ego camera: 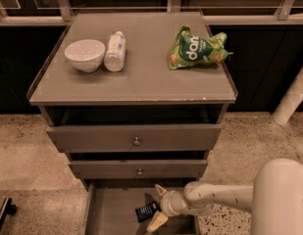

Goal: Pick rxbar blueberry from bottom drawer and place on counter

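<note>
The counter (pixel 136 80) carried three items: a white bowl (pixel 85 54) at its far left, a white bottle (pixel 115 50) lying on its side just beside the bowl on the right, and a green chip bag (pixel 196 50) lying crumpled at the far right, well apart from the other two. Below the counter, the upper knobbed drawer (pixel 92 138) and the second knobbed drawer (pixel 102 169) each stood a little way out from the cabinet face. The bottom drawer (pixel 109 214) was pulled out toward the near side, its flat floor exposed. The rxbar blueberry (pixel 147 211) lay flat on that floor, right of the drawer's middle, its dark wrapper showing pale lettering and sitting at a slight angle. The gripper (pixel 158 206) was inside the bottom drawer, immediately right of the bar, entering from the right on a white arm (pixel 219 196). Its two pale fingers (pixel 160 190) were spread wide, one on the far side and one on the near side, pointing left toward the bar. The bar's right end lay between the two fingertips or just at their opening; neither finger was seen pressed against the wrapper, and the gripper had hold of nothing. The bar rested on the drawer floor, not lifted. Whether either fingertip touched the wrapper's edge could not be determined.
</note>
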Tool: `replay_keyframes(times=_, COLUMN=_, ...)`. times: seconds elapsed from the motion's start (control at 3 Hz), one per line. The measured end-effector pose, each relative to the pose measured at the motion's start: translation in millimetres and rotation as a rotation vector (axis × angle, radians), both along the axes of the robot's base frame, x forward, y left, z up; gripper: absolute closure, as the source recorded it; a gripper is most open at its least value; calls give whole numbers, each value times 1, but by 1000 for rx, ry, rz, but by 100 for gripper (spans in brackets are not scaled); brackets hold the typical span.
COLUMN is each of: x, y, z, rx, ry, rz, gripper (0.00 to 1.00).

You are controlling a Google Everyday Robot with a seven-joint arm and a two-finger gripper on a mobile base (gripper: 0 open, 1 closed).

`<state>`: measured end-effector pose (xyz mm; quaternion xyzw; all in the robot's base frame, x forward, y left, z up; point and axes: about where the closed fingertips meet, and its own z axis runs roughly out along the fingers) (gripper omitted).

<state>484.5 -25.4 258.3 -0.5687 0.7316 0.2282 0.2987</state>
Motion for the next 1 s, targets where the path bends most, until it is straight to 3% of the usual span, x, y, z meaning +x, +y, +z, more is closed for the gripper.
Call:
replay_keyframes(times=0.67, x=15, y=-28, z=-37, rx=1, ry=28, rz=-37, gripper=0)
replay_keyframes(times=1.0, x=20, y=-30, z=-55, rx=28, ry=52, rz=-48, gripper=0)
